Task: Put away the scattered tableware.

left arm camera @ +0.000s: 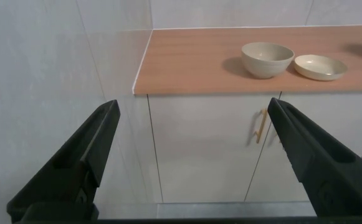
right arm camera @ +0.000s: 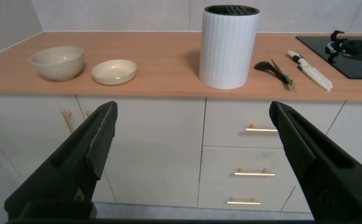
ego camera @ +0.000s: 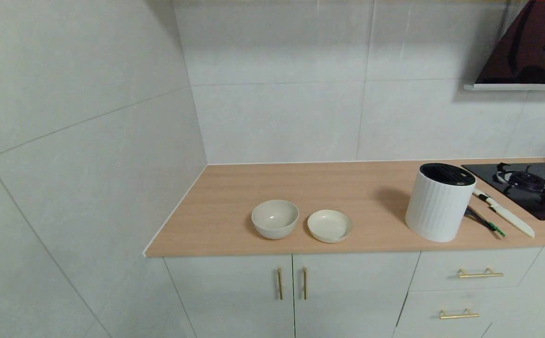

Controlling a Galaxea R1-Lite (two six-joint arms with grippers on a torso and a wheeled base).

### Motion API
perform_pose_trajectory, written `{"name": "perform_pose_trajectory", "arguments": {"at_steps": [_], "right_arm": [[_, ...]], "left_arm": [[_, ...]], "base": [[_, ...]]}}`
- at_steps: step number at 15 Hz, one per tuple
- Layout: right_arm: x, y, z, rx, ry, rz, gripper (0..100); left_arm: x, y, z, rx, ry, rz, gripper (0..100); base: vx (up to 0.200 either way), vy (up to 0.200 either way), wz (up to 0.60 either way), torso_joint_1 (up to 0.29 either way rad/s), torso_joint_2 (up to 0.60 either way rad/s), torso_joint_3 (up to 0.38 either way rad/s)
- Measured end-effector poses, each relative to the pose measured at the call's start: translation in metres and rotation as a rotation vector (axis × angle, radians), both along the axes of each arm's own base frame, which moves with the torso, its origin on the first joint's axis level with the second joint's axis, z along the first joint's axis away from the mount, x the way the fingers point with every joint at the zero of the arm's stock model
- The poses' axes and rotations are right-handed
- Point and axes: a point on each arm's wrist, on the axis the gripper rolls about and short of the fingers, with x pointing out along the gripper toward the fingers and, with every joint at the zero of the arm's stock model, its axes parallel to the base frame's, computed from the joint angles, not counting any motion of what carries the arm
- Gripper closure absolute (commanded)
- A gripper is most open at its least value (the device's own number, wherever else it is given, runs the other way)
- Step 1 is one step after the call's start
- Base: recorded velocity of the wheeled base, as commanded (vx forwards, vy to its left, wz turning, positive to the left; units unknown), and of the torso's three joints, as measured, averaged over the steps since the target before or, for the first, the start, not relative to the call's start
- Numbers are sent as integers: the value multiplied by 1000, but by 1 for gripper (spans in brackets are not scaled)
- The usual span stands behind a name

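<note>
Both my left pincer [left arm camera: 193, 106] and right pincer [right arm camera: 193, 107] gape wide, while on the surface [ego camera: 235, 188] the bowl [ego camera: 275, 218] sits at the saucer's [ego camera: 329, 226] nine o'clock.

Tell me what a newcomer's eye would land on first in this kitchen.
A tall white ribbed holder with a black top stands on the wooden countertop, by the gas stove, a knife lying beside it. To its left, a cream bowl and a shallow dish sit side by side near the front edge.
</note>
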Motion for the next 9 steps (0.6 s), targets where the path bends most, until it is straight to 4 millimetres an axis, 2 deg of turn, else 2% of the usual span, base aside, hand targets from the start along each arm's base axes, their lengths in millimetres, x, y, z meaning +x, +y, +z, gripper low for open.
{"name": "perform_pose_trajectory", "arguments": {"at_steps": [9], "right_arm": [[0, 0, 0, 0, 0, 0, 0]], "left_arm": [[0, 0, 0, 0, 0, 0, 0]], "base": [[0, 0, 0, -169, 369, 197]]}}
